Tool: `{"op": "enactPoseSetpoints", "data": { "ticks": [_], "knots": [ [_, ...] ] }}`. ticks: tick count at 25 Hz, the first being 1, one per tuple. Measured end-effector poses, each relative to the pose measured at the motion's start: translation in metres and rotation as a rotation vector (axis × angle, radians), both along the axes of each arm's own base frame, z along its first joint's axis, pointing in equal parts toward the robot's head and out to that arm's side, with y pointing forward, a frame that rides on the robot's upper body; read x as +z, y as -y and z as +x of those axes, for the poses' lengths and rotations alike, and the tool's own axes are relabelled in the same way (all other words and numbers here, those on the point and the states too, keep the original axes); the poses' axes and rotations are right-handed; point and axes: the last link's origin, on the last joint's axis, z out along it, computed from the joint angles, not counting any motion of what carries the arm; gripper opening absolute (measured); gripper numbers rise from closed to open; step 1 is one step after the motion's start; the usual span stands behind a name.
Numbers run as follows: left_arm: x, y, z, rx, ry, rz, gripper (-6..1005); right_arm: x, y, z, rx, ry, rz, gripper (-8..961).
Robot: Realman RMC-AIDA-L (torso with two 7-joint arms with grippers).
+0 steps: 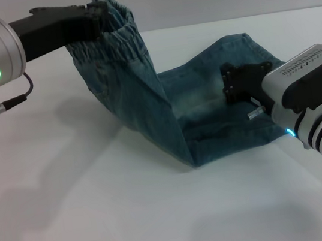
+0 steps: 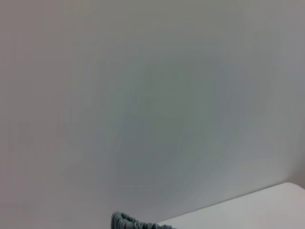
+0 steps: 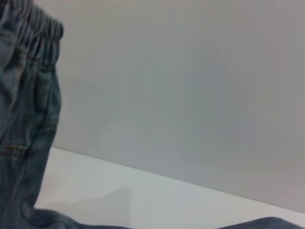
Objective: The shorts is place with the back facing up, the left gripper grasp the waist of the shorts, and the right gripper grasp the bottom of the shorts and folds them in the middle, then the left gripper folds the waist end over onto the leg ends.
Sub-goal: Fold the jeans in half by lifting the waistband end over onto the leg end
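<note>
no readable text or numbers anywhere, right arm housing [image 1: 308, 68] markings (too fine)

Shorts [image 1: 170, 104] on table [image 1: 104, 226], waist end raised at left.

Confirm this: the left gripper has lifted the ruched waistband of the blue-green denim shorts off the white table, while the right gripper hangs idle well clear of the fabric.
One part is wrong. In the head view the right gripper rests on the blue-green denim shorts, on the part lying on the white table. The left gripper does hold the ruched waistband up.
</note>
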Motion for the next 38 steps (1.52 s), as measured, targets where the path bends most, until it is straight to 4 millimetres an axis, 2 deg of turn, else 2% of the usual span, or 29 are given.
{"op": "enactPoseSetpoints", "data": {
  "ticks": [5, 9, 17, 25, 30, 34, 38],
  "knots": [
    [0.002, 0.000, 0.006, -0.018, 0.012, 0.004, 16, -0.009, 0.001, -0.013, 0.011, -0.017, -0.039, 60],
    [0.004, 0.001, 0.013, -0.040, 0.022, 0.011, 16, -0.024, -0.004, -0.035, 0.029, -0.033, -0.107, 63],
    [0.005, 0.000, 0.025, -0.076, 0.028, 0.021, 16, -0.041, -0.009, -0.066, 0.059, -0.042, -0.199, 67],
    [0.001, 0.001, 0.034, -0.112, 0.028, 0.008, 16, -0.056, -0.003, -0.091, 0.114, -0.055, -0.277, 72],
    [0.000, 0.001, 0.035, -0.116, 0.030, 0.003, 17, -0.068, 0.008, -0.105, 0.157, -0.056, -0.346, 75],
    [-0.002, 0.002, 0.036, -0.123, 0.026, -0.002, 16, -0.072, 0.013, -0.109, 0.178, -0.052, -0.365, 77],
    [-0.002, 0.002, 0.036, -0.123, 0.026, -0.003, 16, -0.064, 0.004, -0.092, 0.137, -0.051, -0.318, 80]
  ]
}}
